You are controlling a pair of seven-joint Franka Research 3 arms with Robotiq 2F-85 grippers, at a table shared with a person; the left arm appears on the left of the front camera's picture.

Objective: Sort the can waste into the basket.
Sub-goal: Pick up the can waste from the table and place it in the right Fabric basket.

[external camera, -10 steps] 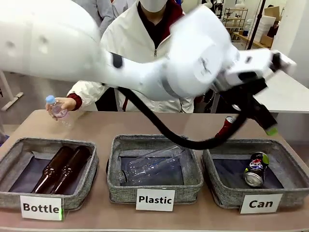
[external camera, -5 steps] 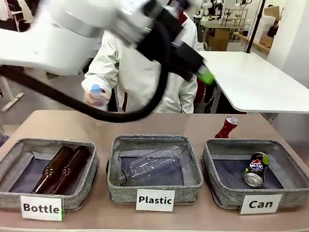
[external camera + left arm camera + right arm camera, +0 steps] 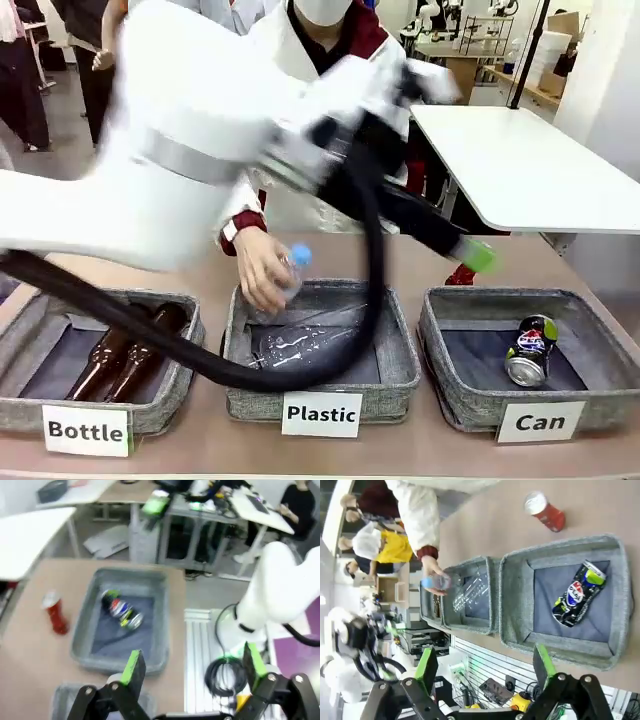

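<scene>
A tan table (image 3: 420,255) carries three grey fabric baskets in a row, labelled Bottle, Plastic and Can, with a person in a white jacket at the far side. In the front view the Can basket (image 3: 470,395) sits at the right with the dark can (image 3: 530,350) lying on its side inside it, while the red can (image 3: 461,273) stands on the table just behind that basket, partly hidden. The left arm (image 3: 200,150) reaches across the middle, blurred, one green fingertip (image 3: 478,255) near the red can; how the claw stands cannot be read from here. The person's hand (image 3: 258,270) holds a clear plastic bottle (image 3: 296,260) with a blue cap over the Plastic basket (image 3: 400,385), and brown bottles (image 3: 125,355) lie in the Bottle basket (image 3: 20,410). In the left wrist view the left gripper (image 3: 192,666) is spread wide with nothing between its pads, high above the Can basket, the red can upright on the table beside it. In the right wrist view the right gripper (image 3: 485,665) also stands wide apart and empty, the dark can lying in the basket and the red can outside it.
</scene>
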